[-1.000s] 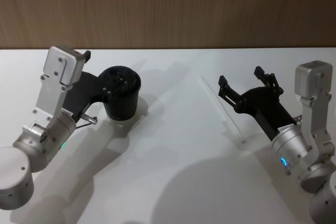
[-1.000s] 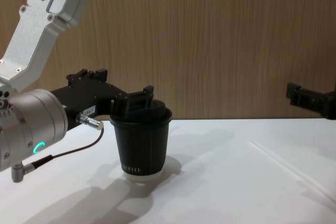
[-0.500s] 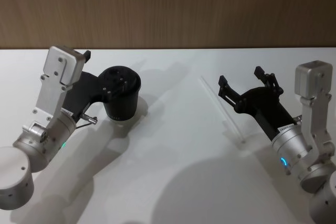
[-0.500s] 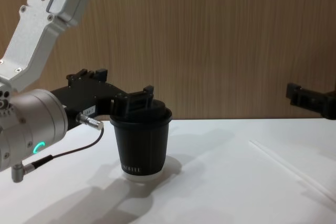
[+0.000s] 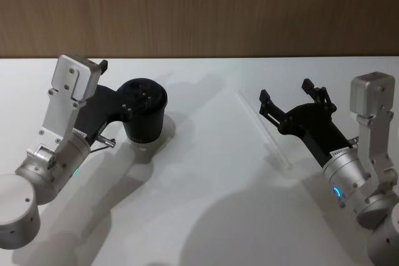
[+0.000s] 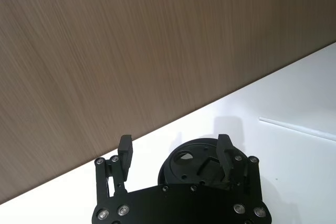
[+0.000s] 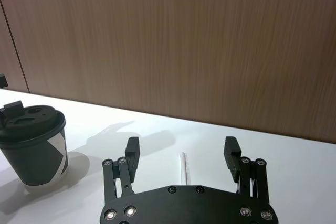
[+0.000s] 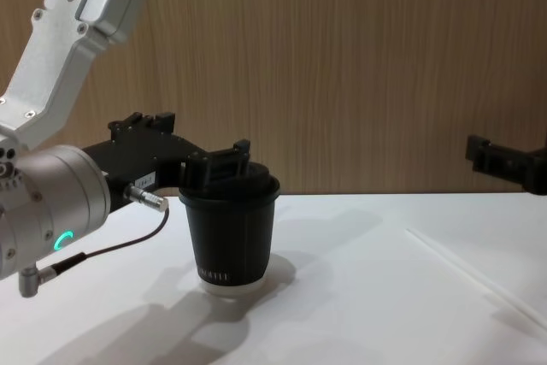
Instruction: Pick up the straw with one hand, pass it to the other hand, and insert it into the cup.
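Head view: the straw (image 5: pixel 252 112) lies flat on the white counter (image 5: pixel 206 216), on the robot's right side and well apart from the cup (image 5: pixel 143 115), which stands upright to the left. The right tool (image 5: pixel 285 91) hovers to the right of the straw's far half with its fingers spread and nothing between them. The left tool (image 5: pixel 120 82) reaches in beside the cup at the height of the lid (image 5: pixel 143 93). Left wrist view: the left tool (image 6: pixel 176 148) is spread and empty, the cup (image 6: pixel 191 165) sits under it, nearer one finger, and whether that finger touches the lid cannot be told. The straw (image 6: pixel 299 128) shows far off on the counter. Right wrist view: the straw (image 7: pixel 183 167) runs lengthwise between the spread fingers of the right tool (image 7: pixel 181 148), roughly centred, with the cup (image 7: pixel 34 145) off to the side. Chest view: the straw (image 8: pixel 470 275) rests on the counter beside the raised right tool (image 8: pixel 494 160), and the left tool (image 8: pixel 184 144) stands at the rim of the cup (image 8: pixel 231 228). The step in hand looks like the approach for the pick-up, and nothing is grasped yet. The next move would call for tilting the right tool down and bringing it over the straw until the fingertips nearly reach the counter, then a gentle, centred close, since so thin and light a straw could roll or slip away.
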